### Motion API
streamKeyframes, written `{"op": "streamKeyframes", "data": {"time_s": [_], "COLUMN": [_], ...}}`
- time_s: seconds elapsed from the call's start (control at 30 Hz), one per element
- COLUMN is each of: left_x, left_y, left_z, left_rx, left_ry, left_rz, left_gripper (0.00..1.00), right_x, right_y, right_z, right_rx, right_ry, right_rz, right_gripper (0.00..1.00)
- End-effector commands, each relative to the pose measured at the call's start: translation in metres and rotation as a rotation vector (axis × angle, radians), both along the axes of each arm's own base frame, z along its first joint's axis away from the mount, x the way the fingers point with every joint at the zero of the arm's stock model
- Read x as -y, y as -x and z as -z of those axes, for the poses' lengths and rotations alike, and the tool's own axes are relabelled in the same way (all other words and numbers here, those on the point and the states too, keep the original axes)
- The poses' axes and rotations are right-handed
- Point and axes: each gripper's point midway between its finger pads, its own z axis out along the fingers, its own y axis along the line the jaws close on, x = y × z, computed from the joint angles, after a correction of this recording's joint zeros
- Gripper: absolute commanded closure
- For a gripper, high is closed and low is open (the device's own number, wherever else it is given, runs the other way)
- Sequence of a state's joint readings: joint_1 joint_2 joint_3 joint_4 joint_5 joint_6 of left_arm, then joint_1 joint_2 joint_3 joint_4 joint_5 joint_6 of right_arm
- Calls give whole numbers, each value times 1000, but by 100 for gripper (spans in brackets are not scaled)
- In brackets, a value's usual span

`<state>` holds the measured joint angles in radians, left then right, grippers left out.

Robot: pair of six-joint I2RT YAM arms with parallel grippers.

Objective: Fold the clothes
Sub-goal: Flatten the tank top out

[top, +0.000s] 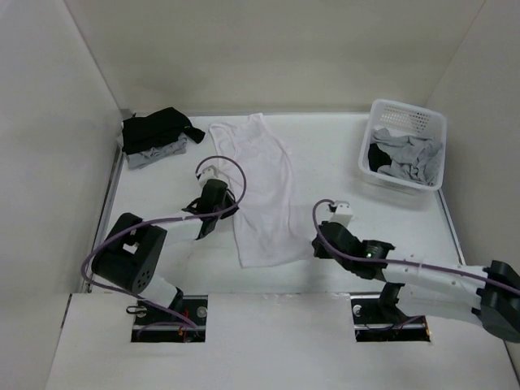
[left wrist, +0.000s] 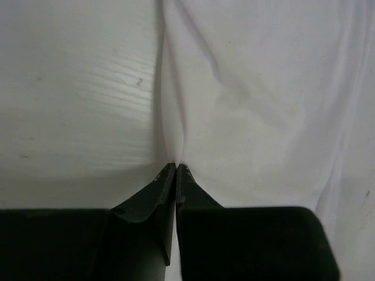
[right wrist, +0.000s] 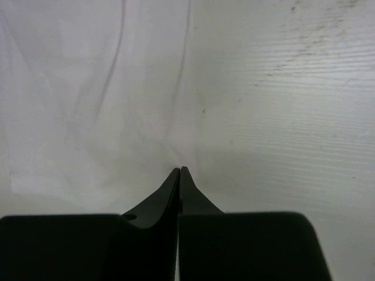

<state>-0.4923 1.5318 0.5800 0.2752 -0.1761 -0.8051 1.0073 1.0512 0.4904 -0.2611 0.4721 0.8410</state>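
The left gripper (left wrist: 176,166) is closed, its tips pinching the left edge of the white top (top: 262,195), where the cloth rises in a small fold between them. The right gripper (right wrist: 180,170) is closed too, at the top's right edge near the hem, with creases in the cloth running in toward its tips. The top lies spread flat in the middle of the white worktop (top: 325,154), straps toward the far side and hem toward the near side, between the two arms. At the far left corner sits a pile (top: 158,134) of black cloth on grey. At the far right stands a white lattice basket (top: 406,104) holding crumpled grey and black clothes (top: 406,158), well apart from the top.
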Motion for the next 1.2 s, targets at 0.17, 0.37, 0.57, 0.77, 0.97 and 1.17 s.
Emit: {"op": "streamKeyframes", "data": {"time_s": [0.17, 0.37, 0.57, 0.77, 0.97, 1.17], "left_x": [-42, -50, -50, -62, -44, 1], "left_y": [-22, -21, -16, 8, 67, 110], "left_z": [-52, -118, -84, -62, -62, -31], "left_rx": [113, 227, 125, 83, 100, 3], "left_ry": [-57, -96, -128, -183, -256, -307], "left_rz": [-84, -88, -82, -107, 23, 219], "left_gripper": [100, 98, 88, 71, 82, 79], "right_x": [24, -9, -46, -64, -51, -36], "right_y": [-4, 7, 41, 51, 19, 5], "right_z": [-23, -73, -52, -30, -44, -46], "right_rx": [16, 102, -17, -48, 20, 44], "right_ry": [-199, -270, -173, -118, -161, -178], "right_rz": [128, -19, -216, -264, -181, -156], "right_gripper": [100, 99, 97, 95, 95, 95]}}
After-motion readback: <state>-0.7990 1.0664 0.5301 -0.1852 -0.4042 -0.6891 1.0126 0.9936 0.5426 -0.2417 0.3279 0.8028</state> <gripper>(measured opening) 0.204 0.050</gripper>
